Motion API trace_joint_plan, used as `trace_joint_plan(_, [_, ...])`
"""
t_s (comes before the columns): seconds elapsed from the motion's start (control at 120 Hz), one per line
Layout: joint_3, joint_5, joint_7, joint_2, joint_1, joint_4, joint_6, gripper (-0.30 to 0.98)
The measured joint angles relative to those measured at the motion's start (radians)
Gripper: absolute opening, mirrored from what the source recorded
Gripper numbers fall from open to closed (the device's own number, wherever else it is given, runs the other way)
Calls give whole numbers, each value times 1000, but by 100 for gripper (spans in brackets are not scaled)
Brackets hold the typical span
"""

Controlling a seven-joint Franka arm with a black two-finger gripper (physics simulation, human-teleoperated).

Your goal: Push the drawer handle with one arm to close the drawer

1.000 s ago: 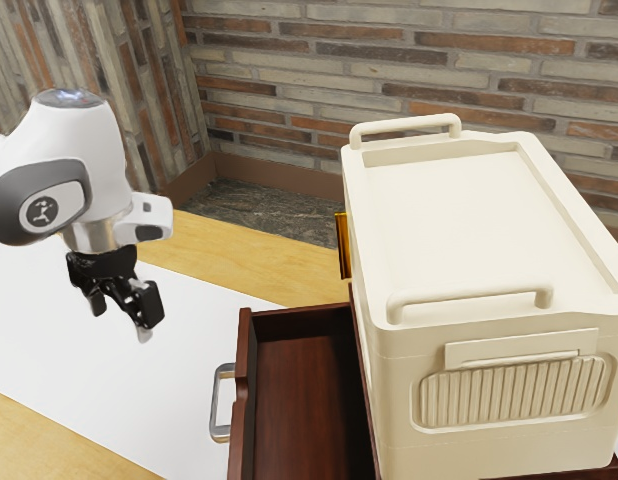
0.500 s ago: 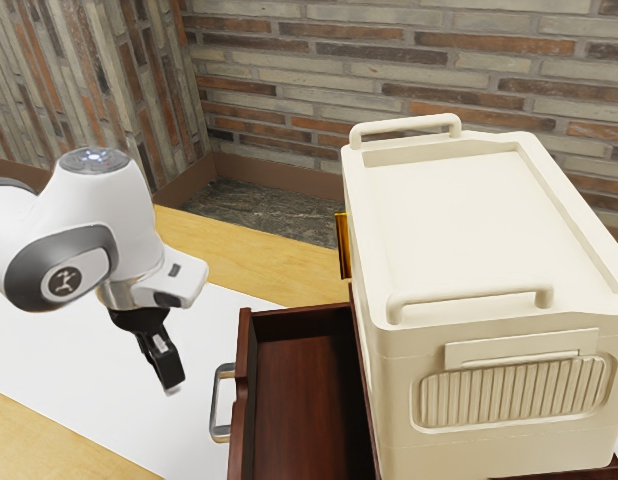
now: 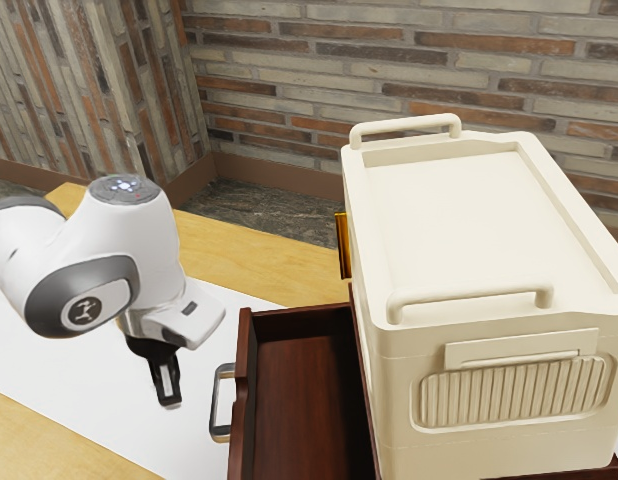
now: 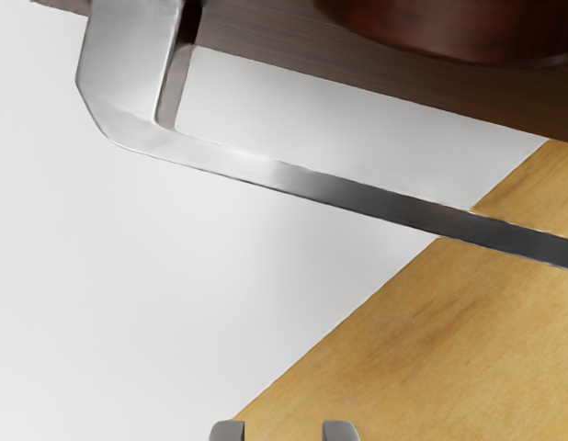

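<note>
While the drawer (image 3: 242,425) stands pulled out toward the exterior view's left, its metal handle (image 3: 215,405) projects from the front panel, and the hand (image 3: 168,403) hangs beside it with a gap between them. The hand points downward at a slight tilt from the white and grey arm (image 3: 144,235). Its 2 fingertips (image 4: 227,432) stand apart in the wrist view, with worktop behind the space between them, so the hand is open. The same view has the handle's bar crossing ahead of the fingertips, clear of both, with a bevelled corner where it bends back to the dark brown drawer front. A rounded reddish-brown shape lies next to that front; it is perhaps part of the drawer, though the close view makes that hard to judge.

The drawer comes out of a dark red-brown base (image 3: 602,469) beneath a big cream box (image 3: 469,220). The box carries 2 raised bars (image 3: 404,127) on top and a ribbed panel (image 3: 514,392) on its side. An amber piece (image 3: 342,245) sticks out near its lower side, beyond the drawer. A white sheet (image 3: 49,375) covers part of the wooden worktop (image 3: 259,258), and a brick wall (image 3: 279,60) rises behind.
</note>
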Motion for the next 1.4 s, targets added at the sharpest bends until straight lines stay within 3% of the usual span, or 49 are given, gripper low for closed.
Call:
trace_joint_plan(0.225, [-29,-2,43,77,-6,29,60,-7])
trace_joint_plan(0.633, [-108,-52,88,161,-4,107,153,-10])
trace_joint_plan(0.908, [-149,-49,102,284,5,210,189,-10])
trace_joint_plan(1.4, [-174,-40,117,376,1,285,277,-10])
